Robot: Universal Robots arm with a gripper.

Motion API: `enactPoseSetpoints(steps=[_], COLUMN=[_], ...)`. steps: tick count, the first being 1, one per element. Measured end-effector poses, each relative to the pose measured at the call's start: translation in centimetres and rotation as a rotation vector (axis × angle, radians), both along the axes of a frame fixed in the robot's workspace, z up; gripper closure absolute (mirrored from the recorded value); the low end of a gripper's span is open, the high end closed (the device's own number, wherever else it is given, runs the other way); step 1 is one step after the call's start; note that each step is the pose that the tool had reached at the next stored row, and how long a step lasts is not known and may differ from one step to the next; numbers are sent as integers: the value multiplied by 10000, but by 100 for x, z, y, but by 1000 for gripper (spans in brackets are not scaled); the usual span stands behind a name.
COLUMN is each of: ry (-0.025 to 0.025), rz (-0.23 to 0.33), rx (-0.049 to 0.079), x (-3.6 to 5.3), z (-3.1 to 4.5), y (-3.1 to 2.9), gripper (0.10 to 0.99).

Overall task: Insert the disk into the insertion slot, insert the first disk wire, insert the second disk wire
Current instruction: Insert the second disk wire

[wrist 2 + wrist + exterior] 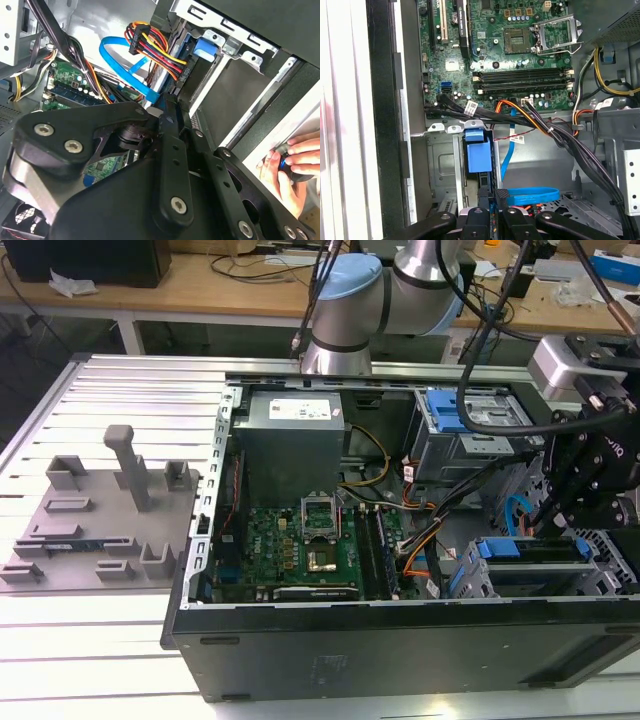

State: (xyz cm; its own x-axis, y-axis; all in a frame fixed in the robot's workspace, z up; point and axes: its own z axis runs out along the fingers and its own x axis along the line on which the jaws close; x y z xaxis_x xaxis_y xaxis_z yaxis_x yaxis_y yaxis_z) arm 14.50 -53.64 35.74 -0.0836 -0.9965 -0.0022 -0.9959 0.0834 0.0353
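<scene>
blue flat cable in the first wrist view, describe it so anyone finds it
Start at the green circuit board in the open computer case. Past its edge, beside the blue plastic tab, lies the blue flat cable, looped over perforated metal. It is a ribbon; the neighbouring wires are round, black and orange.

green motherboard point(520, 55), bright blue flat cable point(527, 192), black gripper point(492, 220), orange-red-yellow wire bundle point(152, 47), grey perforated cage point(442, 170)

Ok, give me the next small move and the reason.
Probably a short, straight push of the blue cable's end into the disk. In the first wrist view the gripper sits at its near end, the disk is lined up between the slot's walls, and the blue cable's end is held in the gripper.
</scene>
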Motion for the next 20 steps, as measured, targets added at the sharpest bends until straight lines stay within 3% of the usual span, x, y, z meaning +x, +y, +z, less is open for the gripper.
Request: enactPoseSetpoints(steps=[3,20], ry=[0,0], rz=[0,-1], rx=[-1,-2], x=[6,39], z=[-9,-58], y=[19,9], gripper=[922,922])
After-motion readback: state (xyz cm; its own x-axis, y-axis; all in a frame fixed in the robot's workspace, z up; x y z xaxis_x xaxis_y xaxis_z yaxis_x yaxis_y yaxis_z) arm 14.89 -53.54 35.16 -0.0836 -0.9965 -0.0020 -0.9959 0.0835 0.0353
